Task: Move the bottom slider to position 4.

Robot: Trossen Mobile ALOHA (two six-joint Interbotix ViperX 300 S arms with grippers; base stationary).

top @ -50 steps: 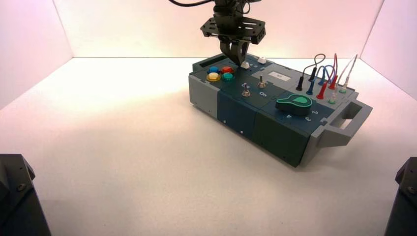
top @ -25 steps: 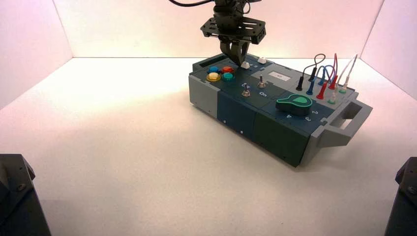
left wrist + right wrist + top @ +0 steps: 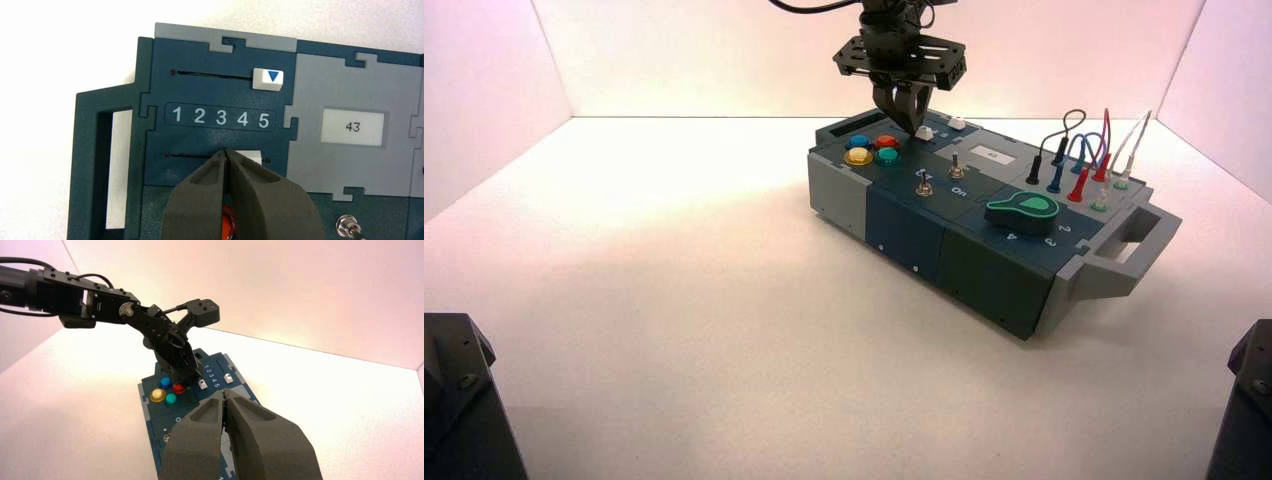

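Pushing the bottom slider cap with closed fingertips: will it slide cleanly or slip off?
The bottom slider probably moves only along its slot. The blocky cap looks rigid, so it shouldn't flex. The left gripper, shut, meets it with a narrow tip, which might ride off the cap's edge.

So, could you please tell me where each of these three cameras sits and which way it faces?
High view: above and behind the arms, looking down at the box; the left hand shows over its far end.
Left wrist view: on the left arm, looking straight down at the bottom slider and digits; its shut fingers show.
Right wrist view: raised, facing the box; its shut right hand shows.
All three share the sliders.
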